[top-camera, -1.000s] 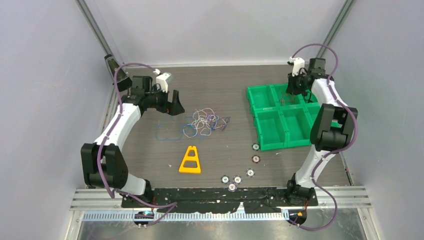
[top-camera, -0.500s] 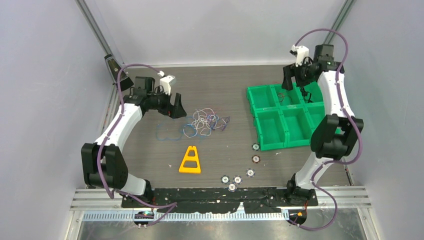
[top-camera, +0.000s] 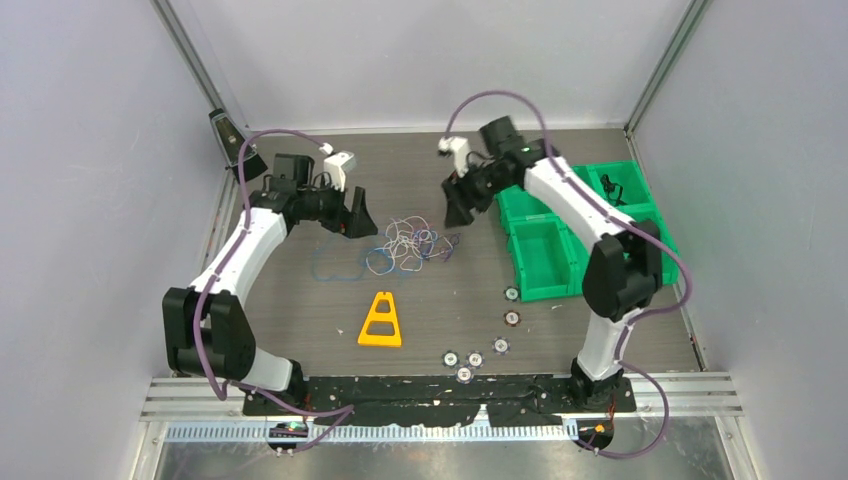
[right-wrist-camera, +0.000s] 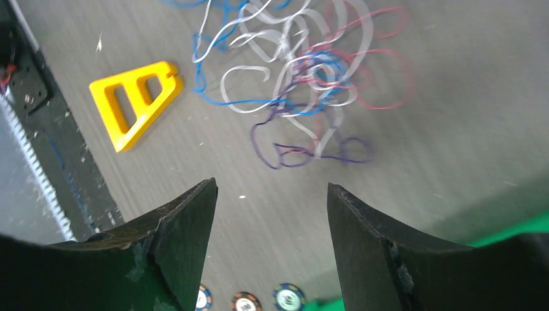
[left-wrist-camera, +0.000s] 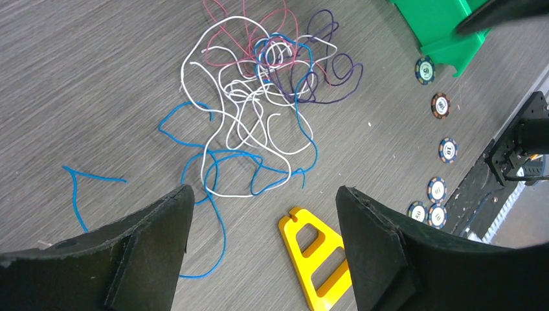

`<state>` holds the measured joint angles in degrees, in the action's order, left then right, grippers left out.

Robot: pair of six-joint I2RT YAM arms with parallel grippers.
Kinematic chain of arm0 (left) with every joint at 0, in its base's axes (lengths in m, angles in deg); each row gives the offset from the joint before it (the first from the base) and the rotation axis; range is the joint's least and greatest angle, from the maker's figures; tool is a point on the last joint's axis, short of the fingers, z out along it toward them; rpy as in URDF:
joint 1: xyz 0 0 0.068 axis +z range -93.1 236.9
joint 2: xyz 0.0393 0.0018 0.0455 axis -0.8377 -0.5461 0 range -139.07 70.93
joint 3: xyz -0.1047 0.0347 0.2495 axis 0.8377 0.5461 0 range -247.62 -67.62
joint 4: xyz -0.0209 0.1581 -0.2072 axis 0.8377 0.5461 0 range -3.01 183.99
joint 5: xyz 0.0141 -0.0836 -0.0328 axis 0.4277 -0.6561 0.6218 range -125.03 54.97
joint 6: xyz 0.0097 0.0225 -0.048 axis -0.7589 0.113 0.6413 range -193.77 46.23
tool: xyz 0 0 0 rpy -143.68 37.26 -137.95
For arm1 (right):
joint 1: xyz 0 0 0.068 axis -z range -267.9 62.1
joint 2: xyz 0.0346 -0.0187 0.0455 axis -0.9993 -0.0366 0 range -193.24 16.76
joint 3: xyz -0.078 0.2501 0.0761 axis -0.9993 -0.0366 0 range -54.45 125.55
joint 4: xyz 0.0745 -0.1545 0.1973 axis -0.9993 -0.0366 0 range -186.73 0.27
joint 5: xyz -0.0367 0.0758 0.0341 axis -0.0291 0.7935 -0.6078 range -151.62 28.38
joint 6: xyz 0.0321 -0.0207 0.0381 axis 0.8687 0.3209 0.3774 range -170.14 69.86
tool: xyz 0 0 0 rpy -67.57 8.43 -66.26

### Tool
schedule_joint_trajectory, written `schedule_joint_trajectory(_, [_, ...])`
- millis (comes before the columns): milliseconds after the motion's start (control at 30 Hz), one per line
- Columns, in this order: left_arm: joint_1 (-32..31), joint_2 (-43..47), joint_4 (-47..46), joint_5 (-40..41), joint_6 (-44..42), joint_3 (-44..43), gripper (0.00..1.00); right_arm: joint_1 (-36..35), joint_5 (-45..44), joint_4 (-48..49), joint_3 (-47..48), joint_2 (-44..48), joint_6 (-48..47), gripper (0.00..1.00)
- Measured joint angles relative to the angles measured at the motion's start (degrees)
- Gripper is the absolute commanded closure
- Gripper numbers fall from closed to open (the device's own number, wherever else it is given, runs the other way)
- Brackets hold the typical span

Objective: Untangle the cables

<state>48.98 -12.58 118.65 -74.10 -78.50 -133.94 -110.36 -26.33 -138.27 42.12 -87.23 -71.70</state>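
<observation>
I see left arm (top-camera: 238,250) and right arm (top-camera: 565,200) both stretched forward, angled inward toward each other. Left gripper (top-camera: 358,222) pitched down, jaws spread wide. Right gripper (top-camera: 457,215) likewise pitched down, jaws spread wide.

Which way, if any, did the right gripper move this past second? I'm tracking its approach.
Yes: the right gripper swung left off the green bins toward the cables.

Lighting's bright and even, pretty diffuse, only faint soft shadows. Top and left wrist views are sharp; right wrist view's kinda blurry, the cables (right-wrist-camera: 304,65) all smeared.
</observation>
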Motion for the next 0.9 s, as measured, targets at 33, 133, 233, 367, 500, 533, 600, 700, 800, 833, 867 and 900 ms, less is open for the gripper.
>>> schedule_joint_trajectory(33, [0.0,0.2,0.1,0.0,0.0,0.1,0.18,-1.6,0.0,0.1,-0.7,-1.1,0.3,0.34])
schedule_joint_trajectory(133, [0.0,0.9,1.0,0.0,-0.2,0.1,0.19,-5.7,-0.5,0.8,-2.9,-4.7,0.9,0.35])
schedule_joint_trajectory(233, [0.0,1.2,1.8,0.0,-0.2,0.1,0.19,-8.1,-2.0,2.0,-3.8,-8.1,1.2,0.40])
schedule_joint_trajectory(367, [0.0,1.5,2.4,0.0,-0.3,0.1,0.19,-9.2,-4.2,3.9,-3.8,-11.6,1.4,0.53])
schedule_joint_trajectory(500, [0.0,2.3,3.2,0.0,-0.9,0.2,0.19,-9.2,-5.8,4.5,-4.0,-14.0,1.2,0.55])
schedule_joint_trajectory(533, [0.0,2.6,3.4,0.0,-1.2,0.2,0.19,-9.2,-5.9,4.6,-4.5,-14.1,1.1,0.56])
schedule_joint_trajectory(600, [0.1,3.1,3.5,0.0,-1.6,0.2,0.19,-9.2,-6.0,4.6,-5.3,-14.0,1.1,0.75])
schedule_joint_trajectory(700, [0.1,3.5,3.6,0.0,-1.8,0.2,0.19,-9.2,-6.2,4.5,-6.4,-14.0,0.7,0.88])
schedule_joint_trajectory(800, [0.1,3.5,3.6,0.0,-1.8,0.2,0.19,-9.2,-6.3,4.1,-6.4,-14.0,0.5,0.94])
schedule_joint_trajectory(833, [0.1,3.5,3.6,0.0,-1.9,0.2,0.18,-9.2,-6.3,3.5,-6.1,-14.0,0.3,0.95])
schedule_joint_trajectory(867, [0.1,3.5,3.6,0.0,-1.9,0.2,0.16,-9.2,-6.3,3.1,-5.7,-14.0,0.2,0.95])
schedule_joint_trajectory(900, [0.1,3.5,3.5,0.0,-2.0,0.2,0.14,-9.2,-6.3,2.6,-5.2,-13.9,0.1,0.94])
